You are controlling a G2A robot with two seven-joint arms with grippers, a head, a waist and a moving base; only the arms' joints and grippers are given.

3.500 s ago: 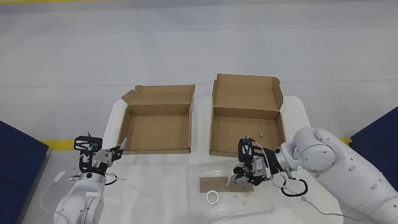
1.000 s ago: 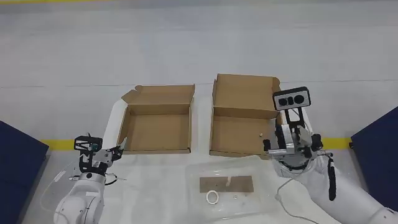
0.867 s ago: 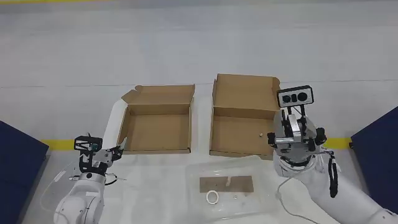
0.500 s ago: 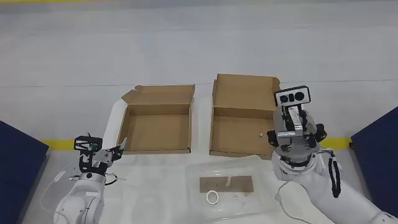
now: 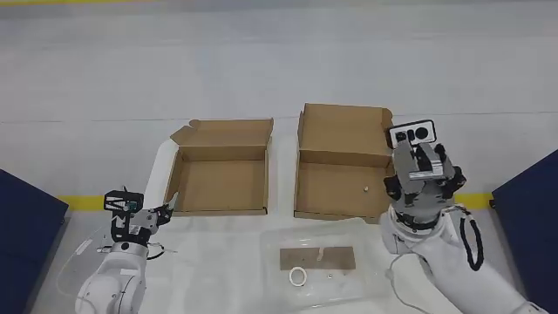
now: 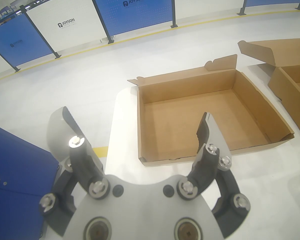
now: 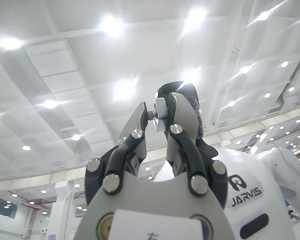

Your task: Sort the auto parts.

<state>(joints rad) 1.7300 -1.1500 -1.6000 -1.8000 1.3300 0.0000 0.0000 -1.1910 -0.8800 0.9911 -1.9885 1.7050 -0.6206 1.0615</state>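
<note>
right gripper (image 7: 157, 108) is turned up toward the ceiling and clamped narrowly on a small metal bolt-and-nut part (image 7: 161, 117), probably raised so the part can be checked before a box is chosen. left gripper (image 6: 135, 116) is held spread wide, nothing between its fingers, just beside the left cardboard box (image 5: 218, 183), seemingly parked in readiness. right cardboard box (image 5: 340, 187) is set open alongside, with one small piece (image 5: 364, 187) lying inside. nearer the robot, a clear tray (image 5: 357, 286) is laid out, with a white ring (image 5: 297, 276) in it not yet sorted.
</note>
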